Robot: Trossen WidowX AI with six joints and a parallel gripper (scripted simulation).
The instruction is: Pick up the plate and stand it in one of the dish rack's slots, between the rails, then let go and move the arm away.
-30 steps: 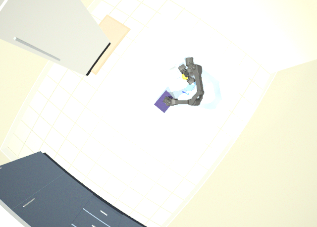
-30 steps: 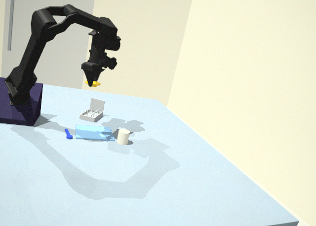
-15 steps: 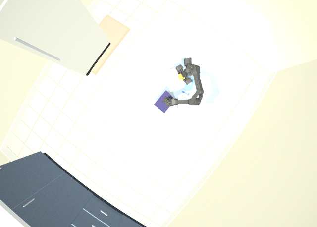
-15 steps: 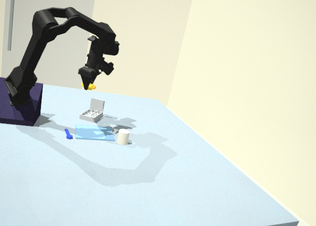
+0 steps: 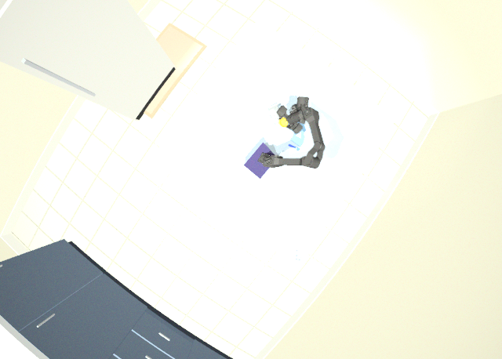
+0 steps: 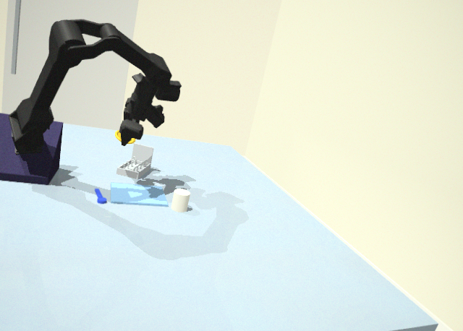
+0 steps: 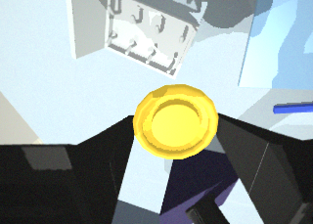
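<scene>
The yellow plate [image 5: 282,121] [image 6: 119,135] [image 7: 176,123] is held in the air, tilted, its face showing in the wrist view. My gripper [image 5: 289,120] [image 6: 125,141] [image 7: 173,118] is shut on its rim from both sides. The light grey dish rack [image 6: 126,172] [image 7: 141,63] stands on the table with several short pegs inside and a tall panel at one end. In the exterior view the plate is above the rack and a little to its left; in the wrist view the rack lies beyond the plate. The pegs show no plate between them.
A translucent blue board [image 6: 119,193] [image 7: 259,48] lies beside the rack. A cream cup [image 6: 181,200] stands at the board's right end. A blue spoon [image 5: 292,146] [image 6: 100,196] [image 7: 293,108] lies at its left. The arm's base stands on a purple block [image 5: 258,169] [image 6: 55,148].
</scene>
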